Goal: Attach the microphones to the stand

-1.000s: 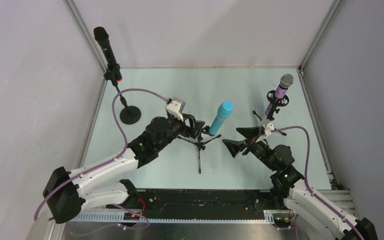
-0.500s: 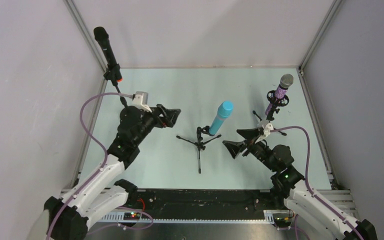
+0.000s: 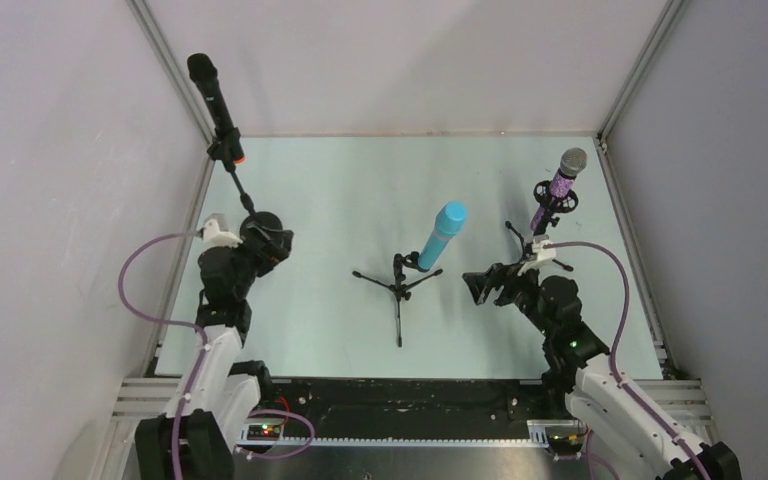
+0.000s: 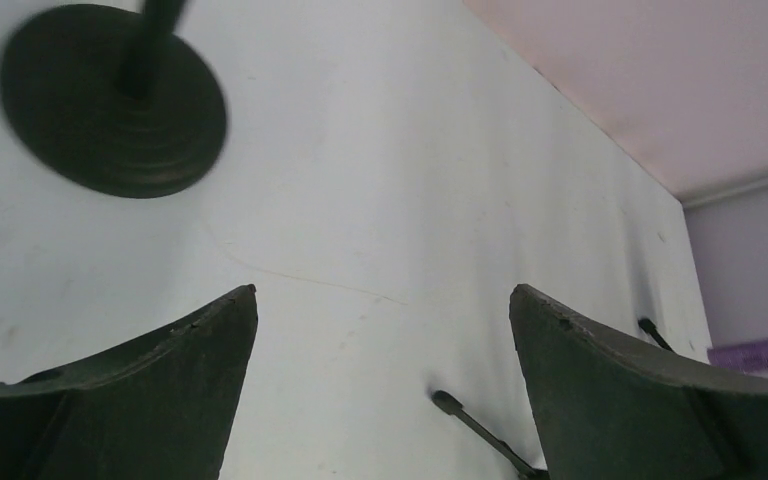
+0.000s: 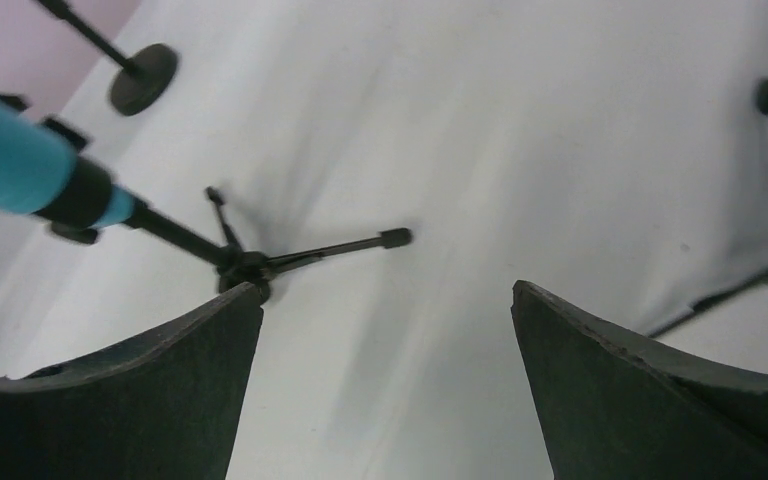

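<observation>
Microphones are all sitting in stands; none is lying loose on the worktop (image 3: pixel 340 190). The black microphone (image 3: pixel 212 98) is standing at the far left corner, tilting up and away above its round base (image 4: pixel 110 100). The turquoise microphone (image 3: pixel 442 235) is leaning up and to the right out of the clip on the centre tripod (image 3: pixel 397 288). The purple microphone (image 3: pixel 560 185) is riding in the right stand (image 3: pixel 545 222), its long axis leaning slightly right of upright.

The left jaws are hanging spread wide and holding nothing, low over the worktop near the round base, which is showing ahead and to their left in the wrist view. The right jaws are likewise gaping and empty, sitting between the centre tripod and the right stand. The turquoise microphone is lying to their left and the purple one farther out to their right.

Judgement: the right arm (image 3: pixel 570 335) is standing nearer the turquoise and purple microphones, the left arm (image 3: pixel 222 300) nearer the black one. With all three seated, the task is looking finished. Any move now is likely a pull clear, with the tripod legs beside the right jaws posing the hazard.
</observation>
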